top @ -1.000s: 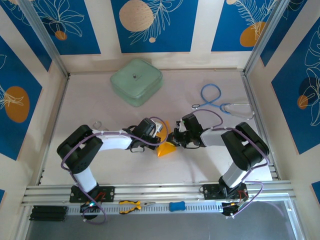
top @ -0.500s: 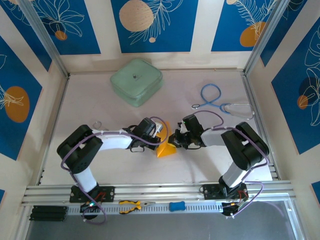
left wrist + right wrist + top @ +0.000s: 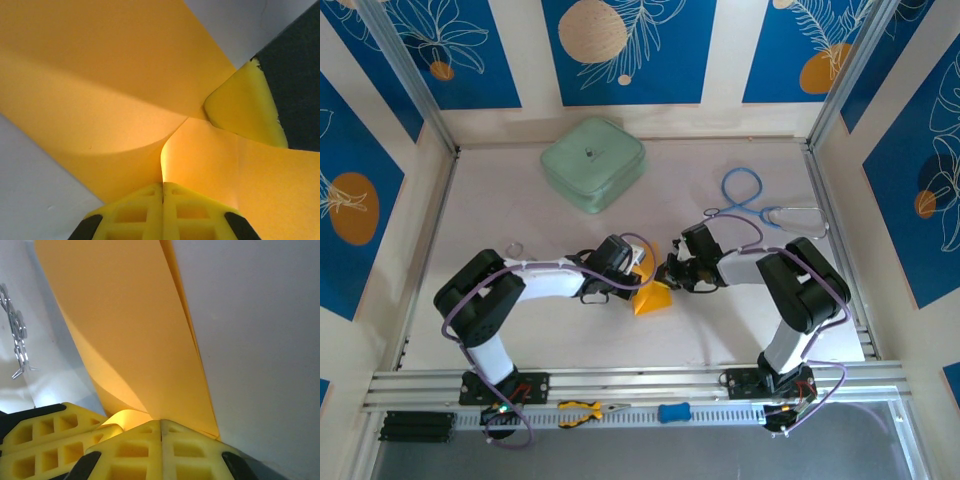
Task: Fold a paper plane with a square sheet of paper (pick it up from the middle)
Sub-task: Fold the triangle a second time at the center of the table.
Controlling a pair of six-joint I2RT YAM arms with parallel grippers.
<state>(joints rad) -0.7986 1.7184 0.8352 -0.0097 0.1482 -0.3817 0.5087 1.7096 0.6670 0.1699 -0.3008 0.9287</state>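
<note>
- Right arm's wrist has edged slightly toward the left arm since a second ago; the left arm and the sheet of paper [image 3: 653, 299] have kept their places.
- Left end effector [image 3: 640, 277]: fingers clenched tight on the sheet. In the left wrist view the paper curls out from between the closed tips.
- Sheet: bright orange-yellow, bent up off the bench [image 3: 520, 335], between the two end effectors and gripped by the left one, the right one pressing on it; its lower part rests on the bench just nearer than the left end effector.
- Right end effector [image 3: 671, 276]: fingers shut, pressing on the sheet's fold; in the right wrist view a doubled layer runs away from the closed tips.
- Mint-green case [image 3: 593, 163] lies well beyond the left end effector; a blue stethoscope [image 3: 750, 200] lies beyond the right one.
</note>
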